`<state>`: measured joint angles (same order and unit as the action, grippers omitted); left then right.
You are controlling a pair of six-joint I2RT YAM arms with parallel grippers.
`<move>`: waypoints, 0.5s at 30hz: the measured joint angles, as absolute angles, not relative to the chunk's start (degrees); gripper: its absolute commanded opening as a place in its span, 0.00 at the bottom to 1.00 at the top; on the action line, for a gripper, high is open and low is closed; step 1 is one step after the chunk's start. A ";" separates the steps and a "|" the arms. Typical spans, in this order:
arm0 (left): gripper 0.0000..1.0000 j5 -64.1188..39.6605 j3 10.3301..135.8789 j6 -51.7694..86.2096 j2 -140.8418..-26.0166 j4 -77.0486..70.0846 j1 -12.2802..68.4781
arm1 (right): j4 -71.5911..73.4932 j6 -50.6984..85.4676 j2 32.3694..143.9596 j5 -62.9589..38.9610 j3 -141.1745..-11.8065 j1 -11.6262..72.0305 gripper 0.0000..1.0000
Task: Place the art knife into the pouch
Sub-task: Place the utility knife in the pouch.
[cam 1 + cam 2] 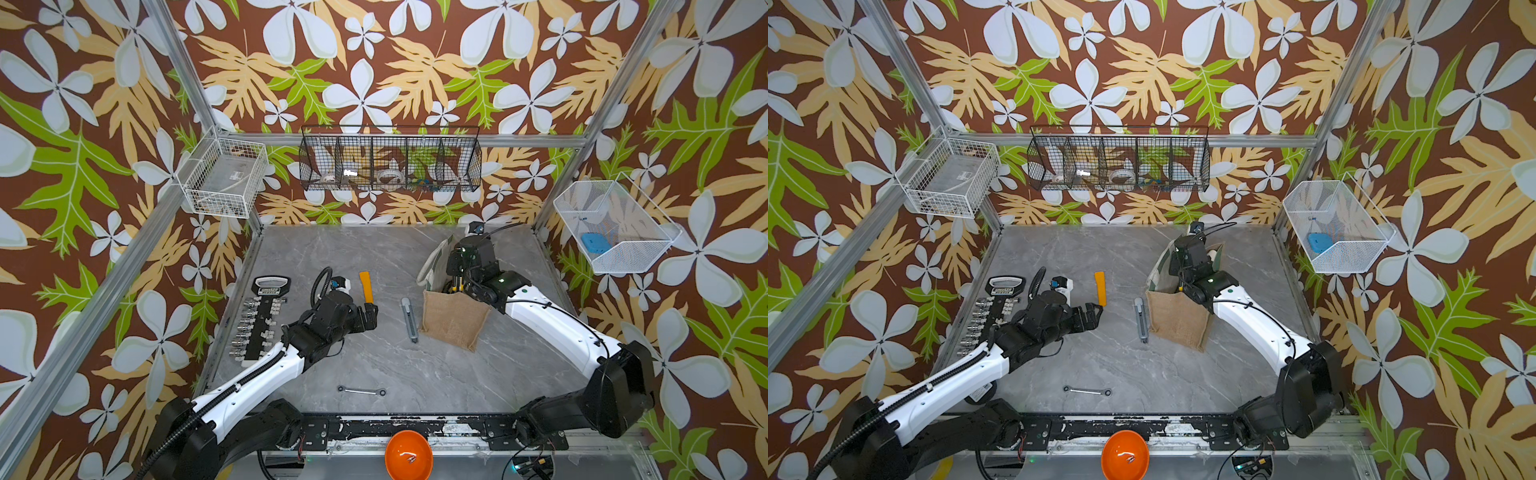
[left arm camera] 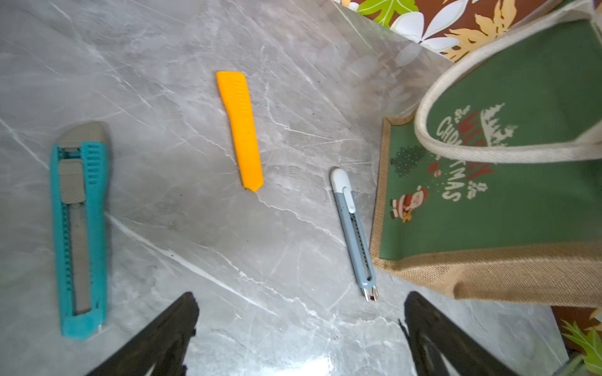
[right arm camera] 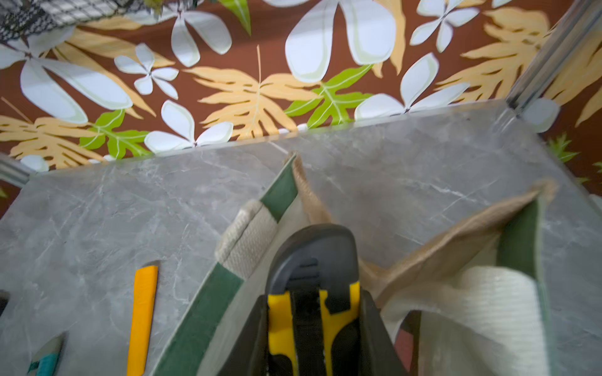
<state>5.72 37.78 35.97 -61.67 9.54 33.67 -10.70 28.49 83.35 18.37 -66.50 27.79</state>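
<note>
Right claw (image 3: 314, 302) pinching yellow-black art knife (image 3: 312, 257) in pouch (image 1: 453, 320) mouth, left claw (image 2: 303, 298) spread

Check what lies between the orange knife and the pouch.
A slim grey-blue knife lies there, close beside the pouch, apart from the orange knife. Both top views and the left wrist view show it.

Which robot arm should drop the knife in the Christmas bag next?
Right. The right fingers grip the yellow-black knife at the mouth of the open pouch; the left fingers are open, empty, farther off.
</note>
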 measured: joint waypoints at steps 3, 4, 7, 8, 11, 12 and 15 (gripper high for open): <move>1.00 5.21 37.21 35.90 -62.43 8.99 31.48 | -9.80 29.87 83.90 17.26 -64.90 27.81 0.20; 1.00 4.86 37.15 35.90 -62.74 8.99 30.76 | -9.78 29.95 84.07 16.88 -64.34 27.79 0.21; 1.00 4.23 37.15 35.90 -63.55 8.97 28.99 | -9.89 31.18 84.55 16.34 -62.67 27.75 0.32; 1.00 4.03 37.15 35.90 -63.64 8.97 28.73 | -9.89 31.29 84.64 15.97 -62.35 27.75 0.37; 1.00 3.57 37.15 35.88 -63.64 8.93 28.23 | -10.39 31.05 85.03 14.13 -62.92 27.75 0.48; 1.00 3.62 37.15 35.88 -63.64 8.93 28.08 | -10.81 30.72 85.38 13.23 -63.90 27.75 0.58; 1.00 3.99 37.28 35.75 -63.64 8.97 27.77 | -12.12 29.65 86.00 11.77 -66.65 27.77 0.84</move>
